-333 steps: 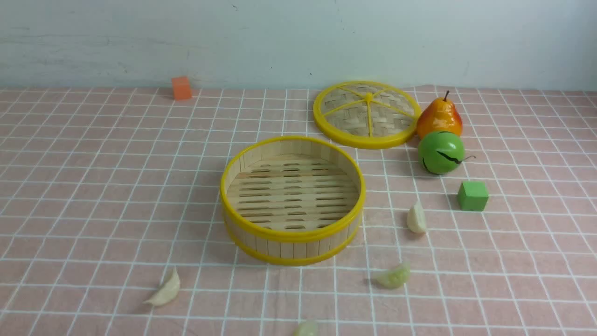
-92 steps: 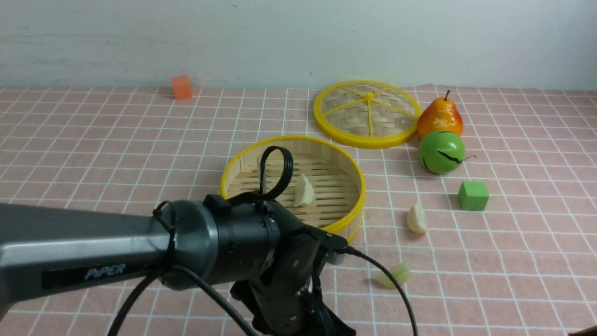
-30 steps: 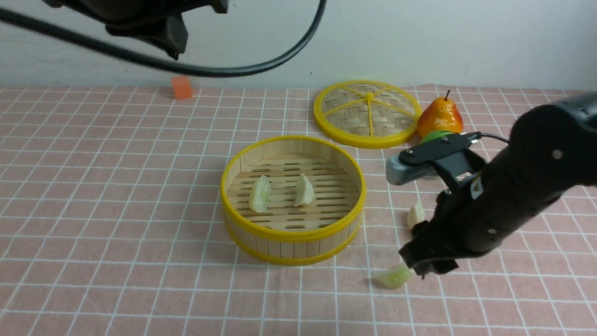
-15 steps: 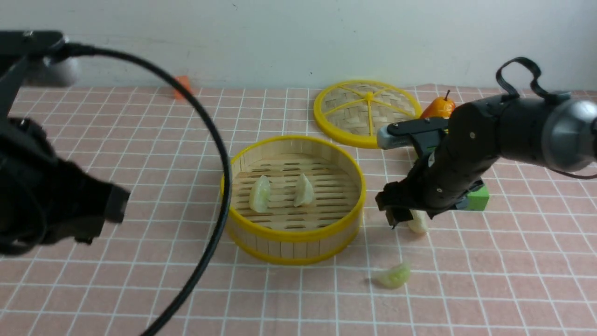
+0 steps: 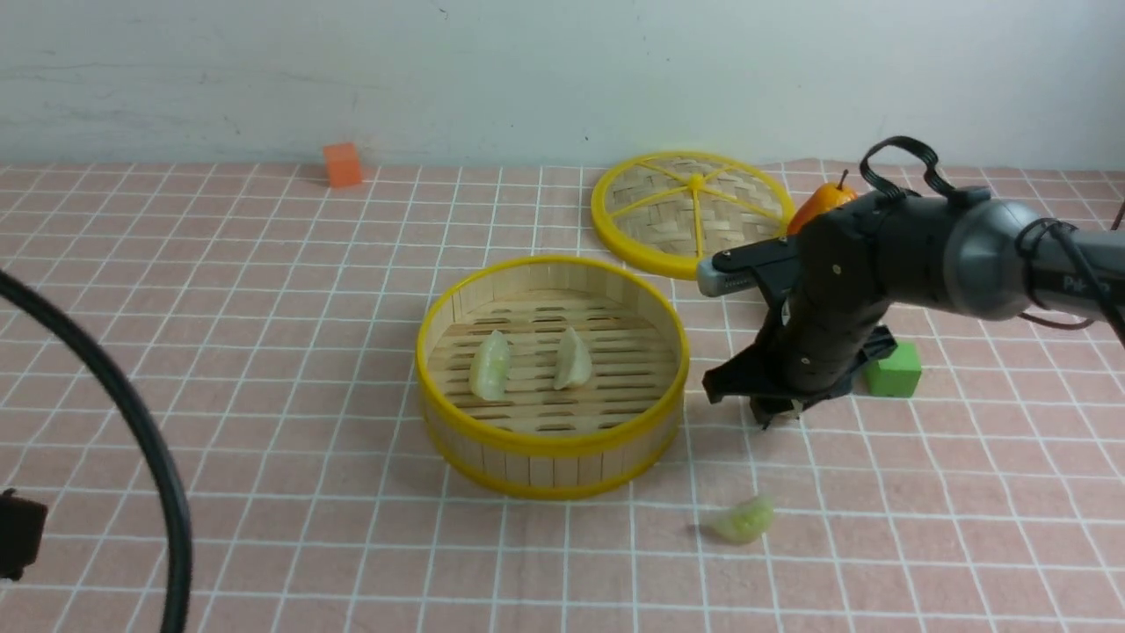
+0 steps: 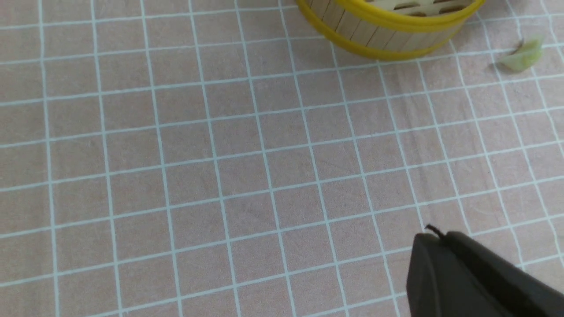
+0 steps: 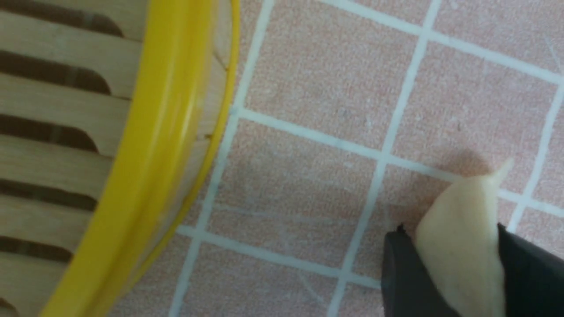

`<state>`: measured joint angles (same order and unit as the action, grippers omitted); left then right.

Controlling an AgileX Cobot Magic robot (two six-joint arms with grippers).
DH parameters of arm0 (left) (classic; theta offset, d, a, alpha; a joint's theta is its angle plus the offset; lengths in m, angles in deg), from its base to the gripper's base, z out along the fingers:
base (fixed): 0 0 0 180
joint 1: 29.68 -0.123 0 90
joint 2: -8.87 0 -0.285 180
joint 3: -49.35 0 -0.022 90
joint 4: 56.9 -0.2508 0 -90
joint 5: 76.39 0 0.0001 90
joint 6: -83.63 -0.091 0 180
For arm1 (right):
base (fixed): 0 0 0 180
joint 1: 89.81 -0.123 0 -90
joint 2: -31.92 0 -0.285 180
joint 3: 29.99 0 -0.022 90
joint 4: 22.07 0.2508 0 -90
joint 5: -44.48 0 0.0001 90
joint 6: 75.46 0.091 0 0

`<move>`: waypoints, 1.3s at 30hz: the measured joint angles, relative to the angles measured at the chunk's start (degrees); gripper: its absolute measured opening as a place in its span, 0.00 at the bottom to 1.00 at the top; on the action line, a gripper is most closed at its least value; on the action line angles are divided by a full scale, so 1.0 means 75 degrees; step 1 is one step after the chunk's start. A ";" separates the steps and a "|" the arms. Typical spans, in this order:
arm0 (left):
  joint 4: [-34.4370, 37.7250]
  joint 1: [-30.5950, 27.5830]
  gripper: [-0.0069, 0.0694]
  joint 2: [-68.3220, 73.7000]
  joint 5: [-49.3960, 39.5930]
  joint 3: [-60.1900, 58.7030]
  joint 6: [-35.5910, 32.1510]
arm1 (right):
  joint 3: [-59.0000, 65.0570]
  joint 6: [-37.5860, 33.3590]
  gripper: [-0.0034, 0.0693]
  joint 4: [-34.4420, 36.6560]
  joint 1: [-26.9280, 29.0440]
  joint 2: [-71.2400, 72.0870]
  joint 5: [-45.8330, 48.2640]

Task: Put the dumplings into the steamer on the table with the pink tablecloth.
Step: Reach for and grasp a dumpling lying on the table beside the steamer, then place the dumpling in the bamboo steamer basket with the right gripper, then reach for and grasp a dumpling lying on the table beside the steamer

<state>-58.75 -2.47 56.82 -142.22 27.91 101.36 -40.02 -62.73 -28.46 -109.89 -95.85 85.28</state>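
Observation:
The steamer [image 5: 549, 444] stands mid-table on the pink tablecloth [image 5: 264, 352], holding two dumplings [image 5: 489, 366] [image 5: 572, 359]. My right gripper [image 5: 775, 413] is down at the cloth just right of the steamer. In the right wrist view it [image 7: 450, 231] is shut on a cream dumpling [image 7: 462, 251], both fingers touching its sides, beside the steamer's yellow rim [image 7: 154, 154]. A pale green dumpling [image 5: 743, 520] lies loose in front of the steamer and also shows in the left wrist view [image 6: 522, 55]. My left gripper [image 6: 434, 237] is shut and empty over bare cloth, well away from the steamer [image 6: 387, 35].
The woven lid [image 5: 690, 211] lies behind the steamer, with an orange pear [image 5: 819, 202] half hidden behind my right arm. A green cube [image 5: 896, 369] sits right of the right gripper. An orange cube [image 5: 342, 164] is at the far left. A black cable [image 5: 163, 479] loops at the front left.
My right gripper came down to the cream dumpling and closed on it. The left arm withdrew toward the lower left, mostly out of the front view.

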 joint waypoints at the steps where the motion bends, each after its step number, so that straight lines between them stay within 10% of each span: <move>1: 0.0000 0.0000 0.07 -0.0048 0.0010 0.0000 -0.0008 | -0.0044 0.0000 0.37 -0.0008 0.0000 0.0000 0.0063; 25: 0.0000 0.0000 0.07 -0.0170 0.0170 -0.0012 -0.0381 | -0.1769 -0.1131 0.38 0.0240 -0.2332 -0.0479 -0.0096; 39: 0.0000 0.0000 0.08 -0.0170 0.0170 -0.0012 -0.0381 | -0.2053 -0.1605 0.88 0.0511 -0.2332 0.0386 0.2470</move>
<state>-58.75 -2.47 55.55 -140.94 27.82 98.50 -55.41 -74.77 -24.63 -127.38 -92.96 103.81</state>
